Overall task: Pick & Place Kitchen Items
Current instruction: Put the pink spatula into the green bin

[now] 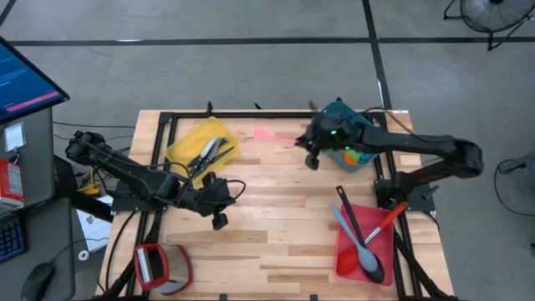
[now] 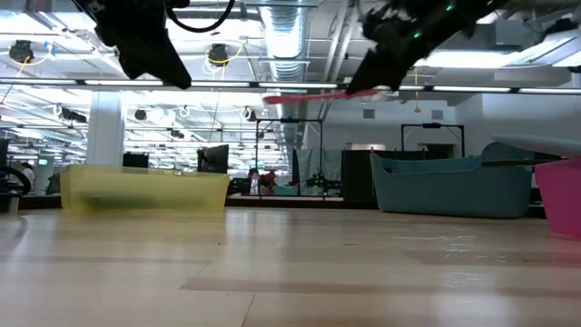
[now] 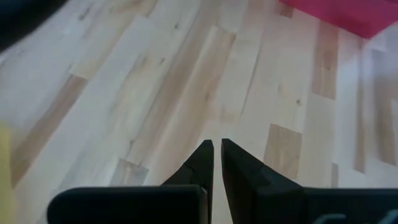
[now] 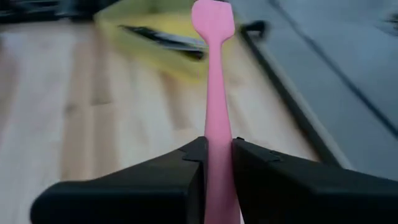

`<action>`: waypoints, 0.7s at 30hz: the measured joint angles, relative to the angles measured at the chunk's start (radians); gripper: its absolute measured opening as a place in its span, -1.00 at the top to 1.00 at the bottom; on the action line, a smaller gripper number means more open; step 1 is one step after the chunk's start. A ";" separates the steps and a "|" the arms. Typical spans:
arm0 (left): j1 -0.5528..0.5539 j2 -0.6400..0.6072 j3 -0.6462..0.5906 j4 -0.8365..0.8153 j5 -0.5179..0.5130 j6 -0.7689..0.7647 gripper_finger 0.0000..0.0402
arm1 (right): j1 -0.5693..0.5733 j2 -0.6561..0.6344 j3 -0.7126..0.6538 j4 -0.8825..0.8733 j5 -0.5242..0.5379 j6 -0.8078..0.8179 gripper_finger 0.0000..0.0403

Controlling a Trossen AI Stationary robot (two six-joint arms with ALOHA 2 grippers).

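Observation:
My right gripper (image 1: 308, 142) is shut on a small pink spatula (image 4: 213, 87) beside the teal bin (image 1: 349, 134) at the table's far right. The spatula sticks out level toward the yellow bin (image 1: 201, 144), which holds black-handled utensils (image 1: 209, 152). It also shows in the high view (image 1: 272, 135) and in the low view (image 2: 304, 94). The red bin (image 1: 364, 242) at the near right holds a black ladle (image 1: 358, 234), a grey-blue spoon (image 1: 351, 242) and a red-handled tool (image 1: 386, 222). My left gripper (image 1: 219, 219) is shut and empty above the table's middle left. My right gripper pinches the pink spatula's handle (image 4: 216, 163) between its two fingers, which lie along it. The handle and blade end (image 4: 213, 22) stick out past the fingertips toward the table's left. The spatula is lifted clear of the table, about level.
A red-trimmed open container stands at the near left corner. Orange and green items (image 1: 359, 156) show inside the teal bin. Bare wood lies between the bins in the table's middle. A black metal frame runs along the table's edges.

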 joint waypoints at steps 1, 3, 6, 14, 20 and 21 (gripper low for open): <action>0.000 0.000 0.000 0.000 -0.010 0.000 0.92 | -0.005 -0.029 0.001 -0.026 0.030 0.009 0.81; 0.000 0.000 0.000 0.001 -0.026 0.000 0.92 | -0.017 -0.084 0.001 -0.085 0.088 0.029 0.81; 0.000 0.000 0.000 0.003 -0.038 0.000 0.92 | -0.037 -0.153 0.001 -0.177 0.176 0.075 0.81; 0.004 0.000 0.000 0.011 -0.066 0.000 0.92 | -0.099 -0.285 0.001 -0.419 0.287 0.191 0.85; 0.004 0.000 0.000 0.015 -0.066 -0.004 0.92 | -0.119 -0.368 0.002 -0.582 0.331 0.247 0.99; 0.004 0.000 0.000 0.017 -0.066 -0.004 0.92 | -0.119 -0.382 0.002 -0.606 0.333 0.250 0.99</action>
